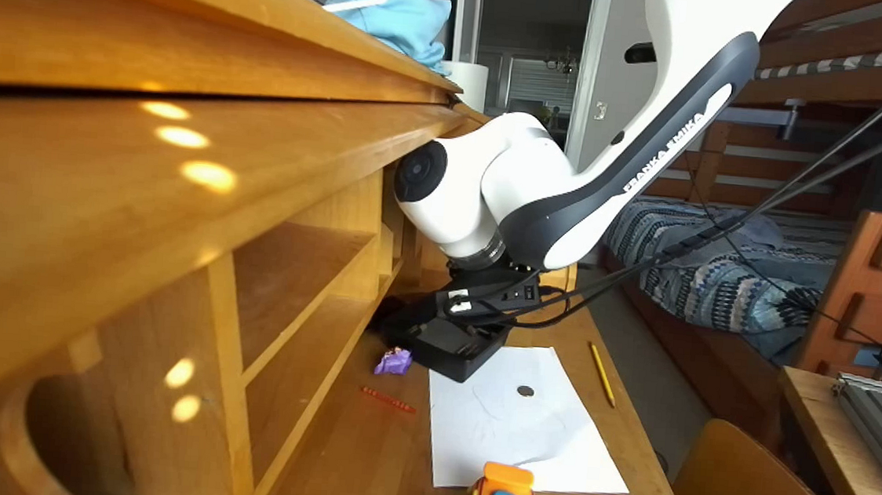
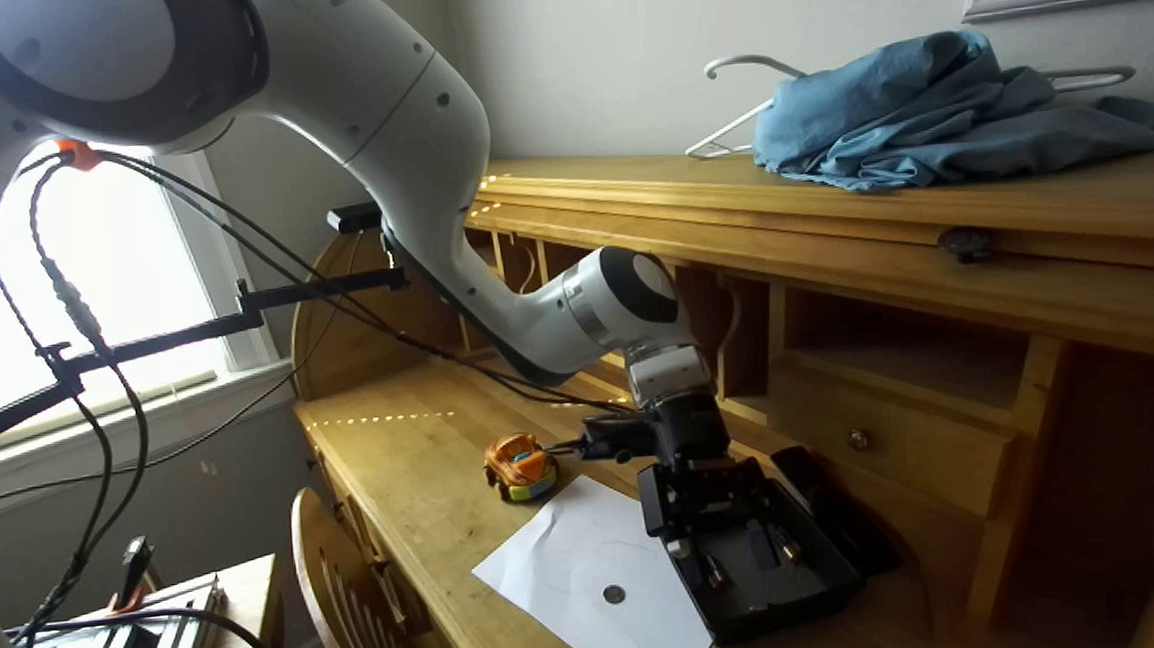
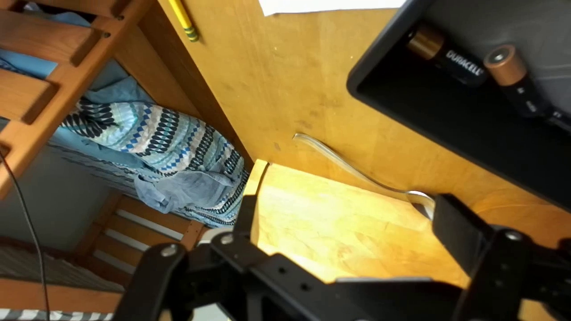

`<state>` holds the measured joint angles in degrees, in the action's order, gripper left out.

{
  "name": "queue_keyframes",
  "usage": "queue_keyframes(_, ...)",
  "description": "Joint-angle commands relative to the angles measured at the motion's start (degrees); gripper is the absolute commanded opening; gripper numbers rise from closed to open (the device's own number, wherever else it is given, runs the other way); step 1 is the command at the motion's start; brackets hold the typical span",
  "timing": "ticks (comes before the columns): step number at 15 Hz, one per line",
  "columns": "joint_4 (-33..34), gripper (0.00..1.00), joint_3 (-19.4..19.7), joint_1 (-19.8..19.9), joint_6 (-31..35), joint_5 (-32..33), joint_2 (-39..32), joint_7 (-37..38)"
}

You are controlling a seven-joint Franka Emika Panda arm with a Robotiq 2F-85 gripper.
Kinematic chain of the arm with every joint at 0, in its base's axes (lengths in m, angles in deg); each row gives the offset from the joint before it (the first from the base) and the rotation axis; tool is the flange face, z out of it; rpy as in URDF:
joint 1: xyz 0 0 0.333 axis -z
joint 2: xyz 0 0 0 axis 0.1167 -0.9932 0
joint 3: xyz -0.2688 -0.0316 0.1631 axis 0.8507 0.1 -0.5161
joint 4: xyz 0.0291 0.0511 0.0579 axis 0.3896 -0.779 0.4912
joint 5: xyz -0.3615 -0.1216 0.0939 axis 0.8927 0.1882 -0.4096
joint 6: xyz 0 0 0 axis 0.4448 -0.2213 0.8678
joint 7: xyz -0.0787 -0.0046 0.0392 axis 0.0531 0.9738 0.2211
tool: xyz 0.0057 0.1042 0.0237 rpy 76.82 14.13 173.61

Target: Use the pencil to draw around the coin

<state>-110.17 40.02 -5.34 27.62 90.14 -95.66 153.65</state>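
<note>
Pincer parted wide; the pencil is slim, yellow, green-banded; the coin round, dark.

In an exterior view, the window is so bright it's just white. I see little round spots of light on the wooden ledge, but the far doorway looks dim. In the wrist view, a board glows yellow, and the black tray has a very dark corner.
</note>
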Motion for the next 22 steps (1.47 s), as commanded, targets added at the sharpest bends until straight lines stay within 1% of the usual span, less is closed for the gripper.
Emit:
queue_keyframes(1,-2.5,1.00,-2.1,2.3,2.9,-3.8,3.9,5.0)
queue_keyframes(4,-3.2,1.00,-2.9,2.6,3.4,-5.8,4.3,6.9)
queue_keyframes(6,-3.6,1.00,-3.6,2.7,1.8,-6.4,4.2,2.3)
queue_keyframes(10,-7.5,1.00,-4.2,2.3,0.4,-8.1,7.4,-1.8)
queue_keyframes(13,-10.6,1.00,-4.8,1.9,-2.8,-9.9,10.1,-4.8)
queue_keyframes(16,-12.0,1.00,-5.2,1.7,-6.9,-11.0,11.8,-7.2)
queue_keyframes(17,-12.4,1.00,-5.3,1.6,-7.8,-11.4,12.5,-6.8)
queue_keyframes(19,-13.3,1.00,-5.5,1.8,-7.6,-12.3,14.1,-4.5)
queue_keyframes(22,-16.1,1.00,-5.9,1.8,-3.6,-13.2,17.3,-1.6)
